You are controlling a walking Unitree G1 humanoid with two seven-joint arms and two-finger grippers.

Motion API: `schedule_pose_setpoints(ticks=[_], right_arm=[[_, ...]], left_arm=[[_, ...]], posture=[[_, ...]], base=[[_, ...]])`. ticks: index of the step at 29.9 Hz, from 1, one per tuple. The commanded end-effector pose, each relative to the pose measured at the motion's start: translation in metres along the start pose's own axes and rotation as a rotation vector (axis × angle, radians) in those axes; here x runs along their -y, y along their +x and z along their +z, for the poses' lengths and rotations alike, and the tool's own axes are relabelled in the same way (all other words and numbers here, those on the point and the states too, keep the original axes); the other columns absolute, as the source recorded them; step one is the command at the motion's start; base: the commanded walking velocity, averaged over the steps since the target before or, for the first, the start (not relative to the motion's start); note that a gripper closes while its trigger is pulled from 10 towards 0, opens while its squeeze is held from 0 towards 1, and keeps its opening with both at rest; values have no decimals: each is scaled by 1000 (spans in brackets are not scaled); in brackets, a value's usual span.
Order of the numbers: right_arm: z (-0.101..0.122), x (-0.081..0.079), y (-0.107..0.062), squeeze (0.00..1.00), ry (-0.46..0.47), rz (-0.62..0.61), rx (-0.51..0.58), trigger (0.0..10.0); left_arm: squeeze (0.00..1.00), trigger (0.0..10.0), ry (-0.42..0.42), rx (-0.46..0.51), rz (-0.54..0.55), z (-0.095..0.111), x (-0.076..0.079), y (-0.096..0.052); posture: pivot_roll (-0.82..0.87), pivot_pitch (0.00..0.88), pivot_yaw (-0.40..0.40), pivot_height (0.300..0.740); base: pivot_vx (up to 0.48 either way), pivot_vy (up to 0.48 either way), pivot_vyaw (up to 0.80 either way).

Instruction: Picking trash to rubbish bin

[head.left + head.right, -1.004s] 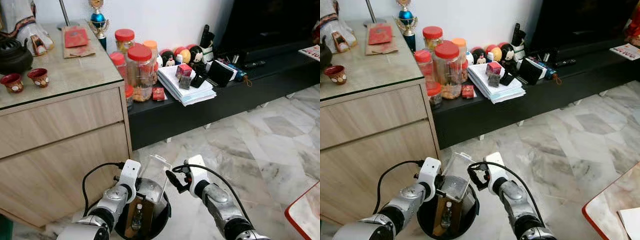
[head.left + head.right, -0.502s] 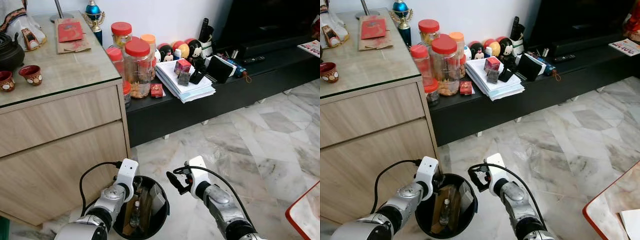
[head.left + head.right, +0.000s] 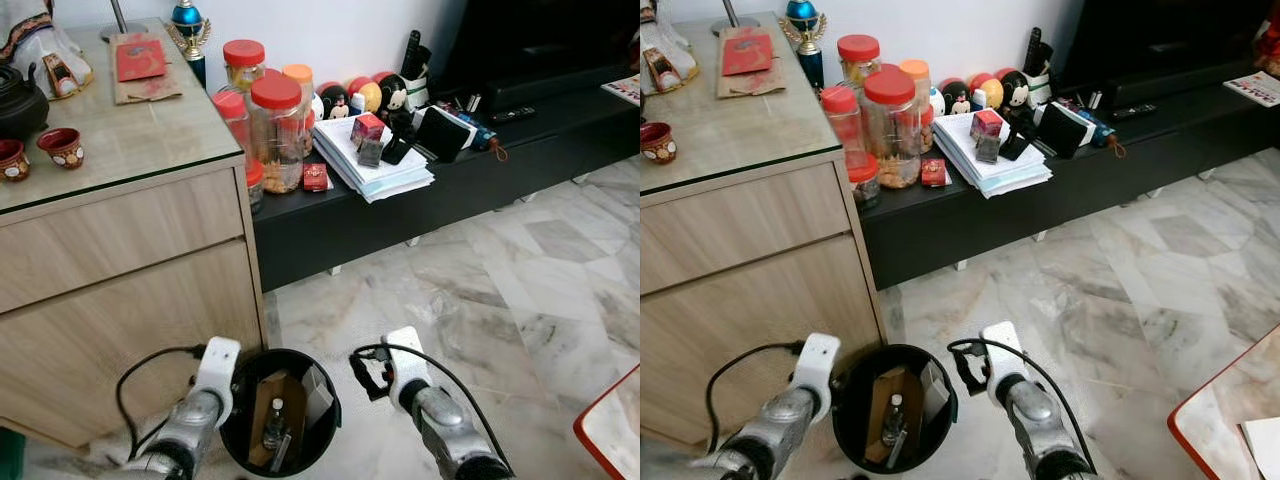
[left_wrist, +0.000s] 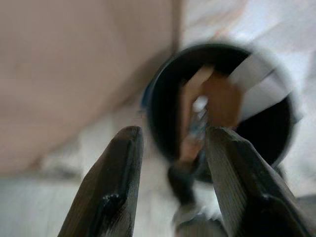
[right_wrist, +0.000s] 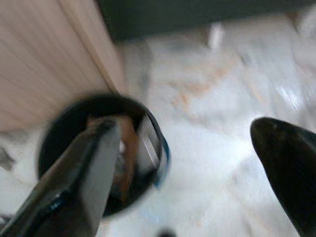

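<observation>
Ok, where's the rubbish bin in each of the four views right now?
Left eye view: rubbish bin bottom centre, between the arms.
Right eye view: bottom left of centre.
Left wrist view: blurred, beyond the left gripper.
Right wrist view: blurred, beside the right gripper.
Shared landmark: the wooden cabinet next to it.

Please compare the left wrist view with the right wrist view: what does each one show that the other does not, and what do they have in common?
Left wrist view: the left pincer, fingers apart, pointing at the bin.
Right wrist view: the right pincer, fingers wide apart, and the dark low bench beyond.
Both: the round black rubbish bin holding brown cardboard, beside the light wooden cabinet, on pale marble floor. Both are blurred.
</observation>
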State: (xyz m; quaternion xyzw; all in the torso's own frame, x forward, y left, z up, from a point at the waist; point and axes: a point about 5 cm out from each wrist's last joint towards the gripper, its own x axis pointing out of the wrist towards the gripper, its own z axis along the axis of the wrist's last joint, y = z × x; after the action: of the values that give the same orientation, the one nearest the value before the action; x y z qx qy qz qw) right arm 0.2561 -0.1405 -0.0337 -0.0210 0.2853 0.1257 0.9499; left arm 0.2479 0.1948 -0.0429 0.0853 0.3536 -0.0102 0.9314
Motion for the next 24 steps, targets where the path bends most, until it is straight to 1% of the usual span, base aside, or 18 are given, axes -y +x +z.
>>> schedule_pose_setpoints(ticks=[1, 4, 5, 7, 9, 13, 15, 16, 17, 19, 24], right_arm=[[-18, 7, -7, 0, 44, -70, -49, 10000], [-29, 9, -12, 0, 56, -103, -84, 10000], [-38, 11, -16, 0, 52, -125, -113, 10000], [-48, 13, -20, 0, 57, -151, -152, 10000], [-61, 16, -27, 0, 87, -194, -190, 10000], [-67, 18, -31, 0, 100, -220, -207, 10000], [-73, 14, -35, 0, 114, -208, -214, 10000], [-78, 13, -37, 0, 112, -206, -234, 10000], [-78, 13, -37, 0, 112, -206, -234, 10000], [-86, 13, -41, 0, 119, -220, -264, 10000], [-89, 11, -43, 0, 123, -224, -273, 10000]], left_arm=[[0, 10000, -30, -54, 60, -20, -9, -6], [0, 10000, -27, -88, 97, -35, -16, -11], [0, 10000, -29, -100, 114, -42, -19, -14], [0, 10000, -37, -107, 133, -49, -22, -17], [0, 10000, -50, -108, 156, -55, -26, -20], [0, 10000, -66, -101, 169, -57, -27, -22], [0, 10000, -76, -102, 158, -56, -25, -21], [0, 10000, -84, -103, 141, -55, -23, -20], [0, 10000, -84, -103, 141, -55, -23, -20], [0, 10000, -66, -109, 128, -53, -19, -19], [0, 10000, -59, -99, 122, -48, -18, -17]], posture=[[-94, 98, -26, 740], [-89, 93, -16, 740], [-85, 90, -11, 740], [-82, 88, -6, 740], [-71, 82, 0, 740], [-70, 82, 0, 740], [-76, 65, 7, 740], [-78, 60, 10, 740], [-78, 60, 10, 740], [-81, 52, 14, 740], [-87, 34, 24, 740]], base=[[0, 0, 0], [0, 0, 0], [0, 0, 0], [0, 0, 0], [0, 0, 0], [0, 0, 0], [0, 0, 0], [-251, 0, 0], [-251, 0, 0], [-270, 0, 0], [-262, 0, 0]])
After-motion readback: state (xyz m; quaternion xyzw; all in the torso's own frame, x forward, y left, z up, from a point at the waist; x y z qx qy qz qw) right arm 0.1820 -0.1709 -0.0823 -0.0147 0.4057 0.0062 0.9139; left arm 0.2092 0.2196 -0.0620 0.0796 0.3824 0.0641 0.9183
